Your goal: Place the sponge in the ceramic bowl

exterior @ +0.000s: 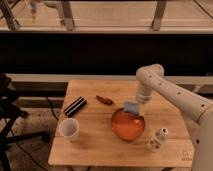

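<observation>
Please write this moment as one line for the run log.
gripper: shut on sponge | sponge: at far rim of ceramic bowl | not yet released

Gripper [134, 102] (clamping sponge [131, 107]) abv ceramic bowl [126, 130], far rim.

Our arm [172, 94] reaches in from the right, elbow up. Our gripper [135, 102] points down mid-frame, pinched on the sponge [131, 108].
</observation>
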You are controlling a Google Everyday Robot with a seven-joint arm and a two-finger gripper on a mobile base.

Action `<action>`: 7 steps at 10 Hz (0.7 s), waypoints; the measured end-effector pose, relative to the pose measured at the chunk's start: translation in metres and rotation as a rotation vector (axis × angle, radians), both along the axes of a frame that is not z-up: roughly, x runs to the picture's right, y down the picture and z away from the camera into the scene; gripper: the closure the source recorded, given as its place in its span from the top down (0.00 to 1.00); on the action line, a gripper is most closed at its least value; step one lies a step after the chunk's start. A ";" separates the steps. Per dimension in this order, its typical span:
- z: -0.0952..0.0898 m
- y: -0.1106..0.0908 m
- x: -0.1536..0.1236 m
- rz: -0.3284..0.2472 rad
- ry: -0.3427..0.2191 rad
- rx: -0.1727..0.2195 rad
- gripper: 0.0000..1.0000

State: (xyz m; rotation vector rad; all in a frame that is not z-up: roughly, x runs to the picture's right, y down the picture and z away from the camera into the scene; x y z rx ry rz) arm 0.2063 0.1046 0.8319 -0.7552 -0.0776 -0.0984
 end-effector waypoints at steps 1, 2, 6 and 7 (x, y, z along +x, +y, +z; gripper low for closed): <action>-0.002 0.000 -0.002 -0.005 -0.007 -0.001 0.02; -0.003 0.002 -0.004 -0.009 -0.010 -0.007 0.02; -0.011 0.011 -0.016 -0.026 -0.020 -0.020 0.02; -0.012 0.011 -0.017 -0.027 -0.022 -0.018 0.02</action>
